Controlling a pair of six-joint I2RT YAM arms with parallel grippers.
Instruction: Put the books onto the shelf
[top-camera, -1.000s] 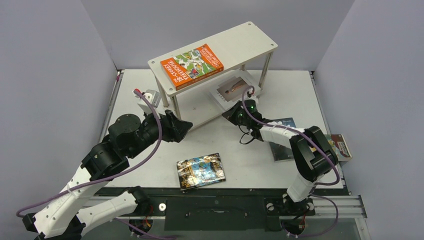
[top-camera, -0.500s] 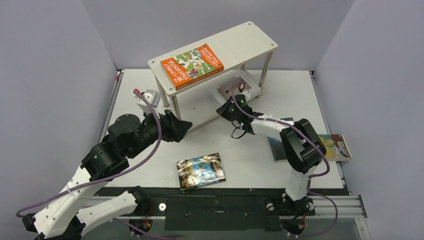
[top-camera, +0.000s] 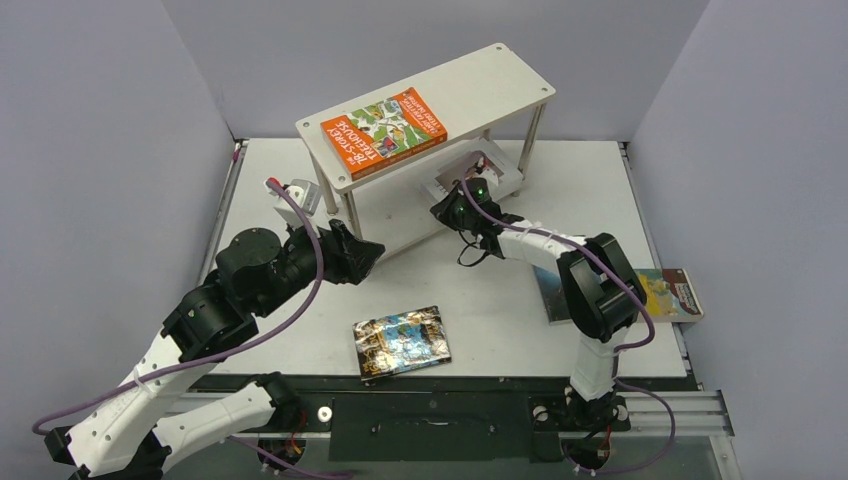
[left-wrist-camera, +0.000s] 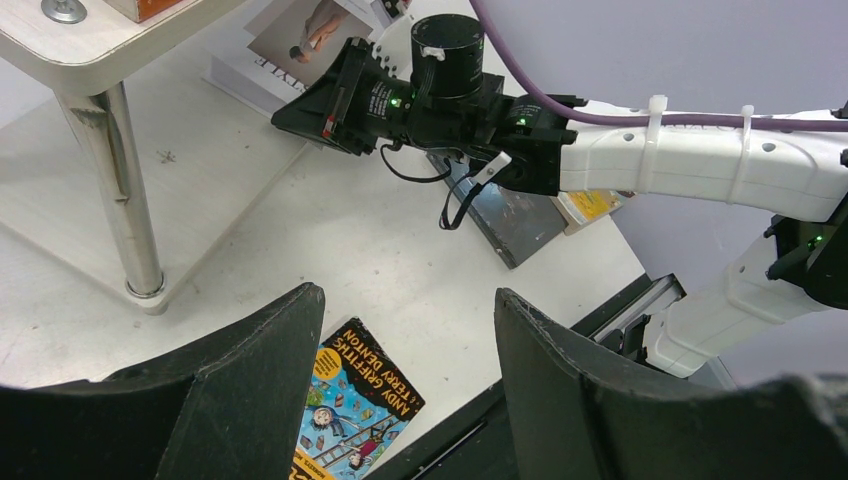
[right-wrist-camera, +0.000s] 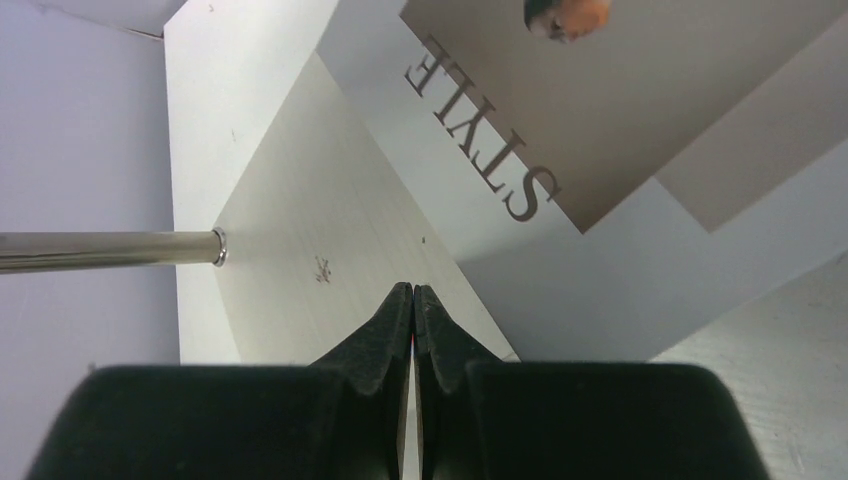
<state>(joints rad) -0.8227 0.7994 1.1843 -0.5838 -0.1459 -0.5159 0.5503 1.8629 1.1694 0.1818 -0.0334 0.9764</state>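
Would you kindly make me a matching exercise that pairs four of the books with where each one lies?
1 orange book
2 white book
3 comic book
4 yellow book

A right edge of the table
B lower board of the shelf
C front middle of the table
D top board of the shelf

Pairs: 1-D, 2-B, 3-C, 4-A.

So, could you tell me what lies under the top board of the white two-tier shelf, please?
A white paperback with a figure photo, lettered STYLE, lies on the lower pale board. From above, the top board hides its far part.
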